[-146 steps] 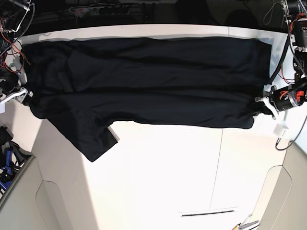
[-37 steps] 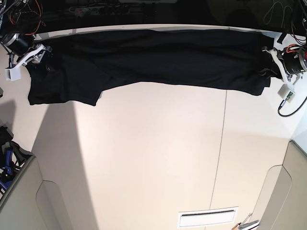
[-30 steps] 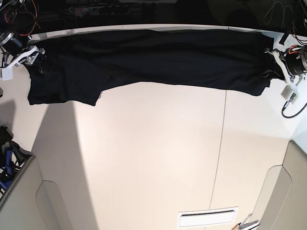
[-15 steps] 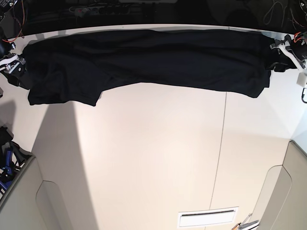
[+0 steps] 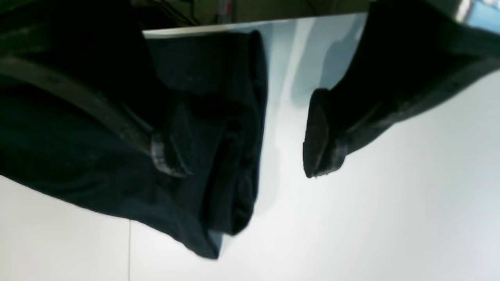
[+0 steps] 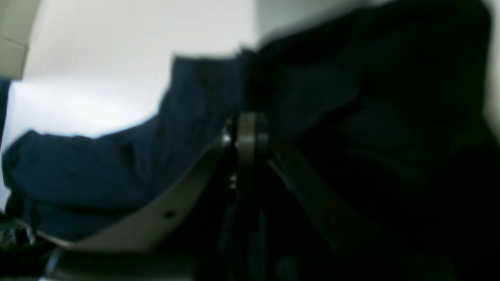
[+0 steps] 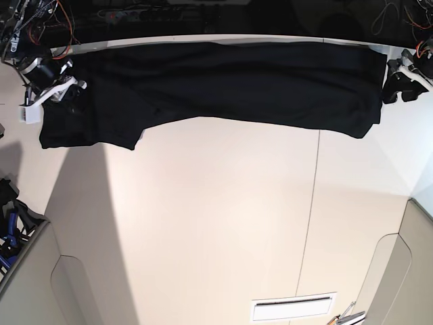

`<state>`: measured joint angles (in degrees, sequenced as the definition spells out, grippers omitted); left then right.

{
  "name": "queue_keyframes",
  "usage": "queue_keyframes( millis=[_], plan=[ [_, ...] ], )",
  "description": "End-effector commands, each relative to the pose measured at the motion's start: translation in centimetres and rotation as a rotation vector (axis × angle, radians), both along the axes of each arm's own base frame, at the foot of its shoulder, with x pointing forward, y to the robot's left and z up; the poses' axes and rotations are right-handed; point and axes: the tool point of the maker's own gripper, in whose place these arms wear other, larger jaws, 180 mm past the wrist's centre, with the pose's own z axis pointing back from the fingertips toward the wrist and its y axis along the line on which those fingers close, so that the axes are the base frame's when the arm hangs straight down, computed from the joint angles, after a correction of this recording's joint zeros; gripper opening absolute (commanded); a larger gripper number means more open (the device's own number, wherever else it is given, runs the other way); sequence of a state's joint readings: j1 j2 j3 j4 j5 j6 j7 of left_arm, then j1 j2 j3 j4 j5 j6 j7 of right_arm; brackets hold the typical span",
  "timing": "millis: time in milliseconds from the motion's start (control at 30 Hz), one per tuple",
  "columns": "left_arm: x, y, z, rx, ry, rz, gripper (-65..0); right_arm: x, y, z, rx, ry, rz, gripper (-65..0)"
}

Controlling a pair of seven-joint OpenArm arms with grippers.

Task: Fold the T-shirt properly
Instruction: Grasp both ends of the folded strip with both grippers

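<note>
**T-shirt laid along far edge of bench: left hand open, right hand unclear**

From base I see the T-shirt (image 7: 230, 81) stretched as a long dark band along the far edge of the bench (image 7: 223, 223), spanning between my two hands. Its sleeve end droops toward the near side just beside the right hand (image 7: 57, 90); its other end stops just short of the left hand (image 7: 399, 84).

Left wrist shows what base cannot: the left hand (image 5: 244, 142) has its fingers (image 5: 318, 140) spread apart, one over the bunched cloth edge (image 5: 218, 156), the other over bare bench, nothing pinched between them.

Right wrist is blurred and dark. The right hand (image 6: 246, 132) sits over the cloth, fingers close together, but I cannot tell whether fabric is gripped. Base is too small there to settle it.
</note>
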<state>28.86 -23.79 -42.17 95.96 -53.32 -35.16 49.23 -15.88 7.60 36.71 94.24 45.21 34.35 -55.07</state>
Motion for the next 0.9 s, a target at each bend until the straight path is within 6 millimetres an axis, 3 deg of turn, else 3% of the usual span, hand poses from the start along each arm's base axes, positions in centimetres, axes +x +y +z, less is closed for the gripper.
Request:
queue_keyframes(
  millis=[0,233,433,633,867],
  plan=[
    [0.8,0.3,1.2,0.013,-0.043,-0.009,-19.4,0.6,-0.1,0.6,0.006,-0.035,0.001,-65.0],
    [0.2,-0.8,0.6,-0.043,0.007,-0.038,-19.4,-0.3,0.3,-1.5,0.051,0.028,-0.007,-65.0],
    [0.2,-1.4,0.4,-0.056,0.009,-0.051,-19.4,-0.2,0.4,-1.4,0.060,0.022,-0.009,-65.0],
    [0.1,-3.3,-1.1,-0.052,0.055,-0.113,-19.4,-0.2,0.4,-1.4,0.060,0.023,-0.009,-65.0],
    [0.1,-1.7,-2.2,0.069,0.092,-0.083,-19.4,-0.3,0.4,-1.5,0.060,0.027,-0.007,-65.0]
  ],
)
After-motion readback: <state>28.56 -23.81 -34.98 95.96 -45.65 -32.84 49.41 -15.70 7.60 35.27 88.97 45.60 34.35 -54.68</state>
